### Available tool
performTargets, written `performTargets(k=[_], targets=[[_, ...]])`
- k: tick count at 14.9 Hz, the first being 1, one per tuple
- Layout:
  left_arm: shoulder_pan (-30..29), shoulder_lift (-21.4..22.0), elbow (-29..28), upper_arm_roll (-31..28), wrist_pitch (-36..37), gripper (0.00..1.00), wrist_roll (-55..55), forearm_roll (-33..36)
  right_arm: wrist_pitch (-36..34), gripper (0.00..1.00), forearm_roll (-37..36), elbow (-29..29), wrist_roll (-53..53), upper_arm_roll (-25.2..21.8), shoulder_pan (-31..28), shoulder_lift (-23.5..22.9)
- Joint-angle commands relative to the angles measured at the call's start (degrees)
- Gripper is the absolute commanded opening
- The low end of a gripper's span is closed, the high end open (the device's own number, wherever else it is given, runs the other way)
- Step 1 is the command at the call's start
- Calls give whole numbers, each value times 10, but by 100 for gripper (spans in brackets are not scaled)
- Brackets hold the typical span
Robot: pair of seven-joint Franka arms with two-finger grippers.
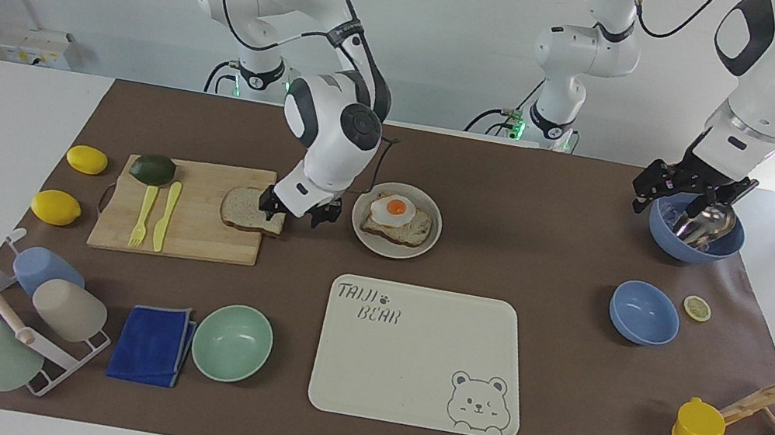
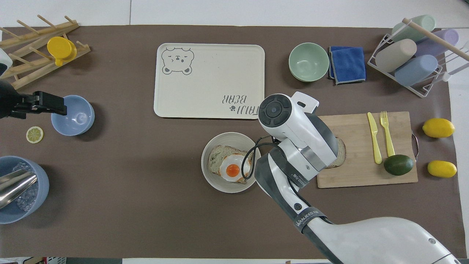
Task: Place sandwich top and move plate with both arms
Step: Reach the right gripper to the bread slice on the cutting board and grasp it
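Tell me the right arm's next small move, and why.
Probably lower the right gripper to the bread slice: its open fingers are still above the slice's edge on the cutting board, while the egg toast on the plate is uncovered.

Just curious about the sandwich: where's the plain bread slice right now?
The plain bread slice lies on the wooden cutting board, at its edge nearest the plate, under the right gripper.
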State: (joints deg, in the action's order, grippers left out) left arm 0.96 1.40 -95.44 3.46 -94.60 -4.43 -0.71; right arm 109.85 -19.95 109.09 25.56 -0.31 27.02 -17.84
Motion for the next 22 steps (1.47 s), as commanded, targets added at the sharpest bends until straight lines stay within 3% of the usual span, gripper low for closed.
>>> performTargets(k=[1, 4, 16, 18, 21, 22], targets=[[-6, 14, -13, 5, 2, 100, 4, 12, 10, 100, -24, 45, 9, 1, 0, 17], [-2, 23, -14, 6, 17, 100, 4, 12, 4, 100, -67, 57, 6, 1, 0, 20], [1, 24, -16, 7, 10, 100, 1, 12, 18, 100, -71, 82, 36, 1, -7, 20], [1, 22, -16, 7, -8, 100, 0, 11, 16, 78, -71, 84, 36, 1, -7, 21], [-6, 22, -16, 6, -12, 100, 3, 11, 8, 26, -71, 78, 34, 1, -2, 20], [-7, 22, -15, 6, -12, 100, 3, 10, 6, 13, -70, 75, 34, 2, 0, 20]])
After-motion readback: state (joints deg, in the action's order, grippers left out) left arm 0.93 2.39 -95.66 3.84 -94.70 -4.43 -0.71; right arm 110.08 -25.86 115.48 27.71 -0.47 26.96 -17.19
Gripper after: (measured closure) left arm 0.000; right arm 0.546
